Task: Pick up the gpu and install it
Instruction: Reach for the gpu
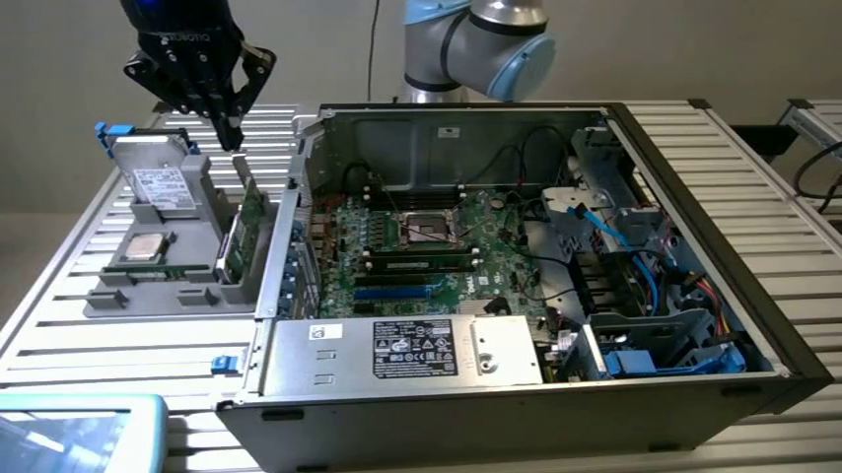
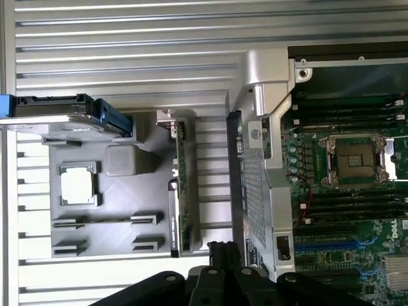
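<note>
The gpu (image 1: pixel 247 225) stands on edge in a slot at the right side of a grey holder tray (image 1: pixel 145 296), its green board facing the computer case. From the wrist view I see it edge-on as a thin green strip (image 2: pixel 181 197) with a silver bracket at one end. My gripper (image 1: pixel 233 130) hangs well above the card, fingers shut together with nothing between them. In the wrist view the black fingertips (image 2: pixel 223 252) sit close beside the card's end. The open case's motherboard (image 1: pixel 408 246) lies to the exterior view's right of the tray.
The tray also carries a silver hard drive (image 1: pixel 161 182) with blue rails and a CPU chip (image 1: pixel 142 246). The case wall (image 1: pixel 296 227) rises right beside the card. A power supply (image 1: pixel 408 350) and cables (image 1: pixel 632 286) fill the case's near and right parts.
</note>
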Available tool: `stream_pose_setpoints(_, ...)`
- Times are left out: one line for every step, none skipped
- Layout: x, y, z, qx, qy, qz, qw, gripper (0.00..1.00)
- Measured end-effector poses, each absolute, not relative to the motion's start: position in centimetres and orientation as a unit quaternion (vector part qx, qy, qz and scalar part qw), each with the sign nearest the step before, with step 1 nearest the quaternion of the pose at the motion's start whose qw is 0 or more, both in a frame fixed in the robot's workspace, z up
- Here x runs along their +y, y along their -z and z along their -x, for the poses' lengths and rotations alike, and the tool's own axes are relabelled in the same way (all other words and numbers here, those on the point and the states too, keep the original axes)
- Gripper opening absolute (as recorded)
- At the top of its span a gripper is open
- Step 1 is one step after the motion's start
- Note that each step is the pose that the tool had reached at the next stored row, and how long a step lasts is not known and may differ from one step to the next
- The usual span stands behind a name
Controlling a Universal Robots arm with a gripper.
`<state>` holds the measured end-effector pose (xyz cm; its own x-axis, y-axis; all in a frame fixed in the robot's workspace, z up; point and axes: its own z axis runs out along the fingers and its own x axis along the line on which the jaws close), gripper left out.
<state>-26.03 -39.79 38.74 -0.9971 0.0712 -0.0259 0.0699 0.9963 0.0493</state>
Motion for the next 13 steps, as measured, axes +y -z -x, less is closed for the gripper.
stream_pose_setpoints(-39.8, -38.7, 26.2, 0.999, -0.024, -0.035, 0.014, 0.12)
stream_pose_setpoints(-39.7, -38.6, 26.5, 0.999, -0.024, -0.035, 0.014, 0.12)
stream_pose_setpoints(-39.7, -38.5, 26.7, 0.999, -0.024, -0.035, 0.014, 0.12)
stream_pose_setpoints(-39.7, -38.4, 27.0, 0.999, -0.024, -0.035, 0.014, 0.12)
stream_pose_setpoints(-39.7, -38.3, 27.2, 0.999, -0.024, -0.035, 0.014, 0.12)
stream_pose_setpoints(-39.7, -38.3, 27.4, 0.999, -0.024, -0.035, 0.014, 0.12)
stream_pose_setpoints(-39.6, -38.2, 27.6, 0.999, -0.024, -0.035, 0.014, 0.12)
stream_pose_setpoints(-39.6, -38.2, 27.8, 0.999, -0.024, -0.035, 0.014, 0.12)
stream_pose_setpoints(-39.6, -38.1, 28.0, 0.999, -0.024, -0.035, 0.014, 0.12)
stream_pose_setpoints(-39.6, -38.1, 28.2, 0.999, -0.024, -0.035, 0.014, 0.12)
stream_pose_setpoints(-39.6, -38.0, 28.3, 0.999, -0.024, -0.035, 0.014, 0.12)
stream_pose_setpoints(-39.6, -37.9, 28.5, 0.999, -0.024, -0.035, 0.014, 0.12)
stream_pose_setpoints(-39.6, -37.9, 28.8, 0.999, -0.024, -0.035, 0.014, 0.12)
